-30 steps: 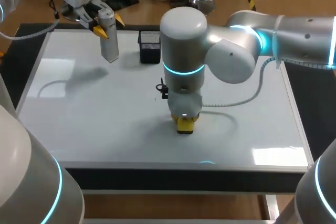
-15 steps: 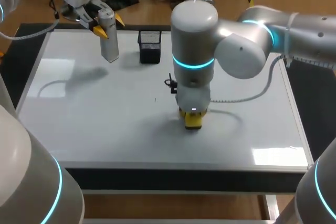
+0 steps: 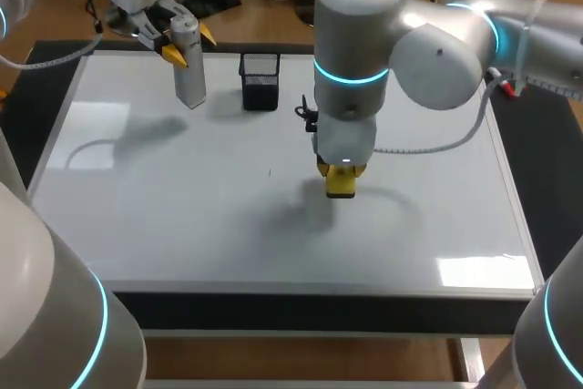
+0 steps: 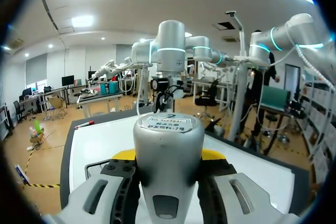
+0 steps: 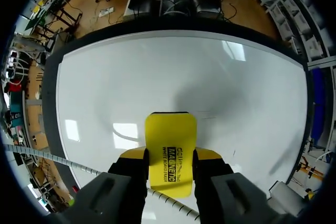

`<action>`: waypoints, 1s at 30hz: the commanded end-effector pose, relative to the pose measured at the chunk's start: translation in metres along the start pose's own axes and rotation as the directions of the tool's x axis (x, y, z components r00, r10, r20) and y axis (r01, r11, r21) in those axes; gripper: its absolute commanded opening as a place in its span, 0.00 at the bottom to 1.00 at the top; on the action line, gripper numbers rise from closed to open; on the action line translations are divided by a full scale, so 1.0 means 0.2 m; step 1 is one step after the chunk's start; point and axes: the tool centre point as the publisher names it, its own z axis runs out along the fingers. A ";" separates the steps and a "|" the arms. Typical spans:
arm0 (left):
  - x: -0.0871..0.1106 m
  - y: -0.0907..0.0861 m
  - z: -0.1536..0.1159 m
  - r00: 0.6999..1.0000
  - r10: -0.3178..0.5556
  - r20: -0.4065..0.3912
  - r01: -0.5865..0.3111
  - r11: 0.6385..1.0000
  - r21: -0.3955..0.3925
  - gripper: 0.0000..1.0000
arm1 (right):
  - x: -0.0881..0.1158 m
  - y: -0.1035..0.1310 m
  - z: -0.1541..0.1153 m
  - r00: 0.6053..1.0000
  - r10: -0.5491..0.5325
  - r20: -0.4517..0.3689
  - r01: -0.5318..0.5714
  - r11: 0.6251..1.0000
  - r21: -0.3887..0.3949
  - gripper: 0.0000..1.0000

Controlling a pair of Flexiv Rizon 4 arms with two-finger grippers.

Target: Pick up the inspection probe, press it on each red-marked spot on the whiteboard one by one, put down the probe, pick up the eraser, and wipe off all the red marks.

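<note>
The grey cylindrical probe point(image 3: 189, 68) hangs upright over the back left of the whiteboard point(image 3: 164, 198), with my left gripper point(image 3: 187, 45) shut on its upper part. In the left wrist view the probe point(image 4: 168, 145) fills the space between the yellow tips. My right gripper point(image 3: 341, 178) points straight down near the board's middle, shut on the yellow eraser point(image 3: 341, 185). The eraser point(image 5: 170, 145) sticks out ahead of the fingers, and its shadow lies apart from it on the board. I see no red marks on the white surface, only a tiny dark speck point(image 3: 270, 171).
A black mesh holder point(image 3: 260, 80) stands at the back of the board, just right of the probe. A grey cable point(image 3: 428, 166) loops from my right arm over the board. The board's dark frame point(image 3: 301, 309) runs along the front.
My right arm has carried the eraser toward the back and right of the board, and its shadow has separated from it. The left arm and probe have stayed still.
</note>
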 end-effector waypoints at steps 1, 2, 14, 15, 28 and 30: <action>-0.03 0.01 -0.03 1.000 -0.001 -0.029 0.001 1.000 0.009 0.00 | 0.02 0.01 -0.01 1.000 -0.003 0.006 0.003 1.000 0.005 0.00; -0.03 0.01 -0.03 1.000 -0.001 -0.029 0.001 1.000 0.009 0.00 | 0.02 0.01 -0.01 1.000 -0.003 0.006 0.003 1.000 0.005 0.00; -0.03 0.01 -0.03 1.000 -0.001 -0.029 0.001 1.000 0.009 0.00 | 0.02 0.01 -0.01 1.000 -0.003 0.006 0.003 1.000 0.005 0.00; -0.03 0.01 -0.03 1.000 -0.001 -0.029 0.001 1.000 0.009 0.00 | 0.02 0.01 -0.01 1.000 -0.003 0.006 0.003 1.000 0.005 0.00; -0.03 0.01 -0.03 1.000 -0.001 -0.029 0.001 1.000 0.009 0.00 | -0.03 -0.24 0.05 0.996 -0.070 0.046 0.071 0.997 -0.013 0.00; -0.03 0.01 -0.03 1.000 -0.001 -0.029 0.001 1.000 0.009 0.00 | -0.04 -0.29 0.05 0.995 -0.071 0.064 0.073 0.997 -0.024 0.00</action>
